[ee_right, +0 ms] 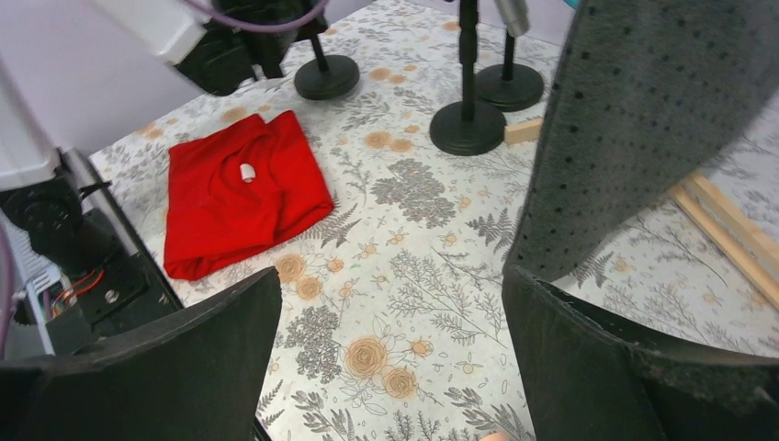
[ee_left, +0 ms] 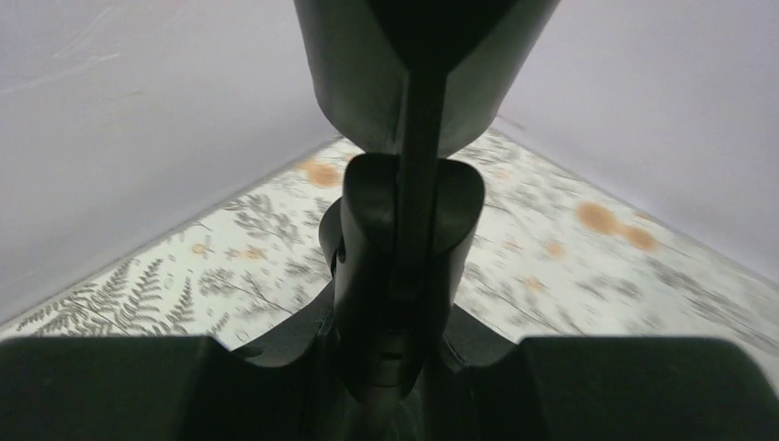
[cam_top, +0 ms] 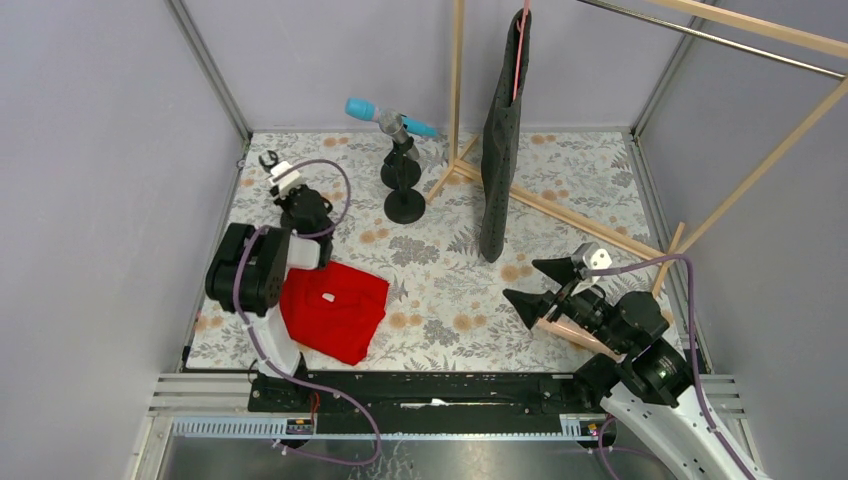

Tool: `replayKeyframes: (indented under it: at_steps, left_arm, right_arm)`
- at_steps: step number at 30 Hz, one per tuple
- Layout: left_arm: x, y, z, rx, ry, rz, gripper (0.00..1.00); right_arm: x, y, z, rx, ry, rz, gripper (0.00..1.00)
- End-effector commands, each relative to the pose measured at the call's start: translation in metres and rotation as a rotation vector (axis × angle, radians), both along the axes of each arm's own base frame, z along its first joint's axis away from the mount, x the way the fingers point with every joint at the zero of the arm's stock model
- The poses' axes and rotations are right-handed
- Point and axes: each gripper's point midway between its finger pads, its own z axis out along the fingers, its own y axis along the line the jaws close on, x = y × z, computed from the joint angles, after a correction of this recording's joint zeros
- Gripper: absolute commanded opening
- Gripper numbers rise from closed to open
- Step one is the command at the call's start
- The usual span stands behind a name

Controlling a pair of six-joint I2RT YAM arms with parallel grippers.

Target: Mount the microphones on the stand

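Observation:
A cyan-blue microphone [cam_top: 360, 108] sits high on one of two black stands [cam_top: 405, 207] at the back, beside a silver-grey piece [cam_top: 391, 122] whose shape I cannot make out. My left gripper [cam_top: 272, 165] is at the far left, shut on the upper part of a third stand [ee_left: 404, 239]. That stand's round base [ee_right: 326, 75] rests on the table. My right gripper [cam_top: 545, 285] hovers open at the right, nothing between its fingers [ee_right: 588, 367]. Under it lies a peach-pink microphone [cam_top: 560, 326], mostly hidden.
A folded red cloth [cam_top: 335, 308] lies near the left arm's base. A dark grey garment [cam_top: 500, 140] hangs from a wooden rack [cam_top: 560, 210] whose feet cross the right half of the floral table [cam_top: 450, 290]. Walls close in on three sides.

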Motion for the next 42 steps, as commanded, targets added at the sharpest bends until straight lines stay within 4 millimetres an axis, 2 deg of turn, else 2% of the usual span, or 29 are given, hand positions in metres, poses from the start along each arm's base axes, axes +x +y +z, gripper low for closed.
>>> replayKeyframes:
  at_steps: [1, 5, 10, 14, 16, 22, 25, 28, 31, 34, 37, 42]
  left_arm:
    - [-0.029, -0.048, 0.092, -0.007, -0.246, -0.104, 0.00]
    - [-0.058, -0.089, 0.098, -0.120, -0.282, -0.254, 0.00]
    - [-0.098, -0.139, 0.103, -0.175, -0.284, -0.483, 0.00]
    - [-0.132, -0.185, 0.108, -0.204, -0.299, -0.777, 0.00]
    - [-0.148, -0.210, 0.104, -0.223, -0.311, -0.944, 0.00]
    - [-0.187, -0.285, 0.098, -0.220, -0.279, -1.316, 0.00]
    - [-0.213, -0.320, 0.098, -0.183, -0.281, -1.494, 0.00]
    - [-0.235, -0.341, 0.095, -0.157, -0.297, -1.606, 0.00]
    - [-0.256, -0.359, 0.092, -0.134, -0.317, -1.714, 0.00]
    - [-0.274, -0.376, 0.089, -0.119, -0.337, -1.807, 0.00]
    - [-0.286, -0.390, 0.084, -0.128, -0.332, -1.864, 0.00]
    - [-0.305, -0.407, 0.078, -0.123, -0.338, -1.939, 0.00]
  right_arm:
    - [0.016, -0.013, 0.021, 0.077, 0.019, -0.133, 0.95]
    - [0.026, -0.019, 0.015, 0.051, 0.104, -0.207, 0.95]
    - [0.042, -0.041, 0.008, 0.058, 0.211, -0.396, 0.94]
    - [0.045, -0.047, -0.001, 0.087, 0.295, -0.468, 0.92]
    - [0.045, -0.049, -0.010, 0.097, 0.355, -0.500, 0.92]
    - [0.036, -0.056, -0.063, -0.019, 0.615, -0.615, 0.94]
    - [0.031, -0.059, -0.075, -0.065, 0.721, -0.671, 0.94]
    - [0.030, -0.072, -0.081, -0.087, 0.785, -0.786, 0.95]
    - [0.029, -0.090, -0.093, -0.027, 0.846, -0.973, 0.97]
    - [0.022, -0.101, -0.118, 0.132, 0.945, -1.164, 1.00]
    - [0.015, -0.104, -0.138, 0.280, 1.031, -1.281, 1.00]
    - [0.000, -0.126, -0.149, 0.486, 1.064, -1.493, 1.00]
